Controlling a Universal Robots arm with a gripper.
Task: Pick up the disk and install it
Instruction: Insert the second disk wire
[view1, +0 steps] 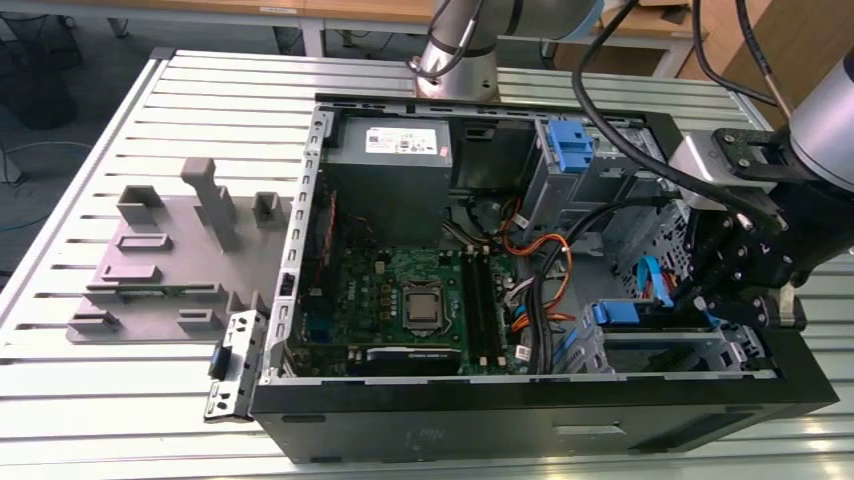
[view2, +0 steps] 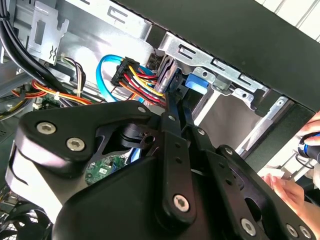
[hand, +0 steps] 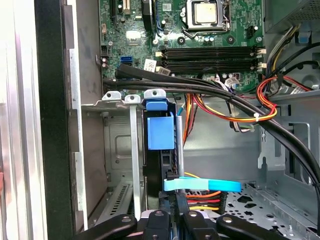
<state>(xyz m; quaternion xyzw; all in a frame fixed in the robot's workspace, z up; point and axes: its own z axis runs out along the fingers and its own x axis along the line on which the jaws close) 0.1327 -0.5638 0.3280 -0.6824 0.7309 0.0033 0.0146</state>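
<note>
Between the pincer's (hand: 172, 220) fingers (view2: 170, 107), in the first wrist view, the disk (hand: 167, 160) stands on edge in its bay with a blue tab (hand: 161, 131) on its far end; the fingers look closed narrowly on it, though the contact itself is hidden. Seen from the exterior view, the pincer (view1: 741, 300) hangs over the case's (view1: 534, 420) drive cage beside the motherboard (view1: 400, 300), on the slatted surface (view1: 107, 400). Only the second wrist view adds a person's hand (view2: 295, 187) beyond the case.

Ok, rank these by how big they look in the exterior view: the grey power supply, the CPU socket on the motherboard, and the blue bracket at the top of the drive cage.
1. Power supply, clearly the largest.
2. Blue bracket.
3. CPU socket, looking close to the bracket in size, so those two are hard to separate.
</note>
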